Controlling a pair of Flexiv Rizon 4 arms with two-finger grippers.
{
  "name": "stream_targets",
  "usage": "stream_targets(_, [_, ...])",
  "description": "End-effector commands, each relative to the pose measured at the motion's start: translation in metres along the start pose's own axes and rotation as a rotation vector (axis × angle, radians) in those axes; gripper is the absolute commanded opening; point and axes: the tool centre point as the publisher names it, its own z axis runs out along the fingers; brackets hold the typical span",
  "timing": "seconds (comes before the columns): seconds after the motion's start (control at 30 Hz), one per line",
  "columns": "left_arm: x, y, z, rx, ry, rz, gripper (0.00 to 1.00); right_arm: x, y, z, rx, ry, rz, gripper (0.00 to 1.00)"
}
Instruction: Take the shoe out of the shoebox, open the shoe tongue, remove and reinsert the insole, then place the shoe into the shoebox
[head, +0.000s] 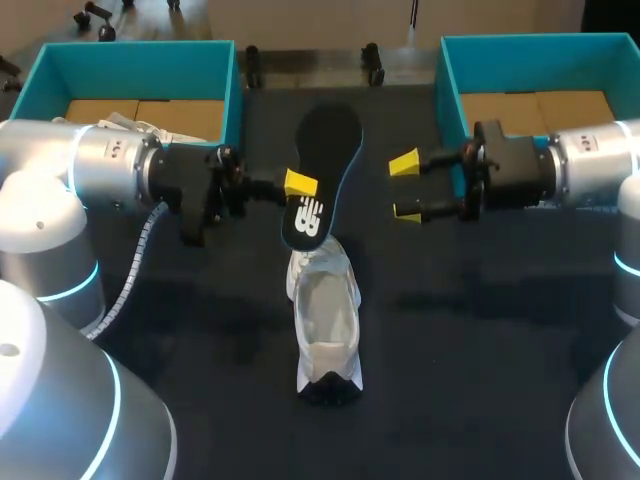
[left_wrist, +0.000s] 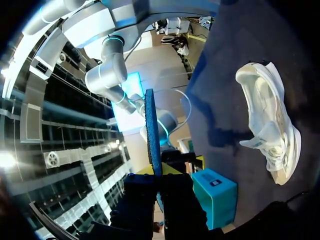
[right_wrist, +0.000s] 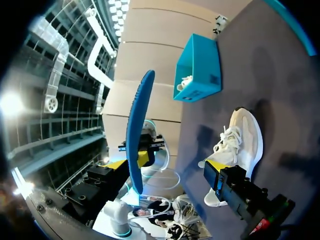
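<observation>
The dark table (head: 480, 330) has two blue boxes at its far side, the left shoebox (head: 60, 70) and the right shoebox (head: 450, 60). The white shoe (head: 325, 320) is out of the box. It sits on the table in the middle, between my two arms.

The insole (head: 322, 170) is out too. My left gripper (head: 298, 186) is pinched tight on it near its heel end and holds it roughly flat, above the far end of the shoe. My right gripper (head: 405, 188) is just beside the insole with its fingers spread apart and nothing in them.

I think the insole is very light, thin and bendy. It may flop or fold if I push it, so I would hold it by the heel end and slide the toe end in first. The shoe looks soft and light as well. It could slide or tip, so my free gripper should hold it by the side of its opening.
</observation>
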Motion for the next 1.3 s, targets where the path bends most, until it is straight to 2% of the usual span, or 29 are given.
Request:
stream_targets(0.03, [0.009, -0.001, 0.004, -0.004, -0.002, 0.017, 0.00, 0.006, 0.002, 0.002, -0.009, 0.020, 0.021, 1.00])
stream_targets(0.4, [0.026, -0.005, 0.013, -0.030, 0.064, 0.106, 0.00, 0.024, 0.008, 0.008, -0.038, -0.005, 0.098, 1.00])
stream_targets(0.57, [0.033, -0.005, 0.012, -0.056, 0.063, 0.091, 0.00, 0.025, 0.010, 0.009, -0.064, -0.029, 0.132, 1.00])
stream_targets(0.93, [0.033, -0.005, 0.012, -0.056, 0.063, 0.091, 0.00, 0.025, 0.010, 0.009, -0.064, -0.029, 0.132, 1.00])
stream_targets(1.07, [0.035, -0.003, 0.012, -0.061, 0.062, 0.087, 0.00, 0.022, 0.016, 0.019, -0.083, -0.051, 0.165, 1.00])
stream_targets(1.3, [0.040, -0.002, 0.009, -0.084, 0.056, 0.081, 0.00, 0.023, 0.024, 0.036, -0.063, -0.043, 0.181, 1.00])
